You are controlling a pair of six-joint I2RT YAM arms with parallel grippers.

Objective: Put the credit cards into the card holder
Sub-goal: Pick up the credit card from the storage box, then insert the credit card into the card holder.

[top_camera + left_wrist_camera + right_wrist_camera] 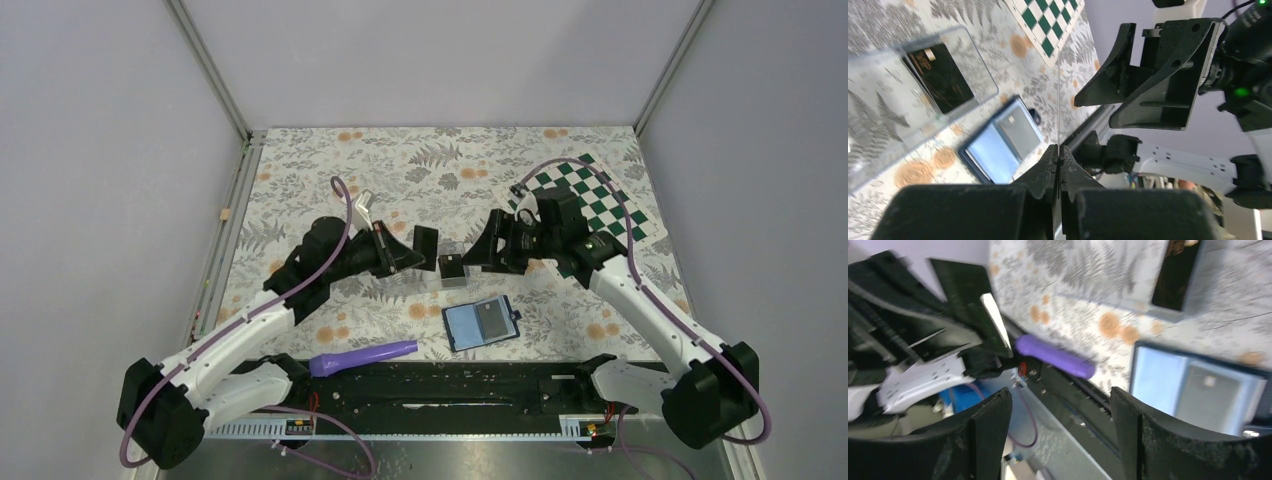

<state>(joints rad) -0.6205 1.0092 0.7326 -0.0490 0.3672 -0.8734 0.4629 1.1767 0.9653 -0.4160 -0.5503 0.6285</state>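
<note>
Your left gripper [1058,150] pinches thin near-black credit card [426,243] beyond navy wallet [482,323] (likely stiff, slick: edge grip); right gripper [1060,400] spread, empty.

The cloth [300,160] is pale grey with grey ferns and orange flowers. At the upper right lies a green-and-white checkerboard [600,197]. The wallet [481,323] is navy outside, light blue and grey inside. The card [426,247] is black. The tube [362,357], lower centre, is purple.

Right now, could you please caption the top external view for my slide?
Left gripper holds a credit card; right gripper open; card holder lies open.
</note>
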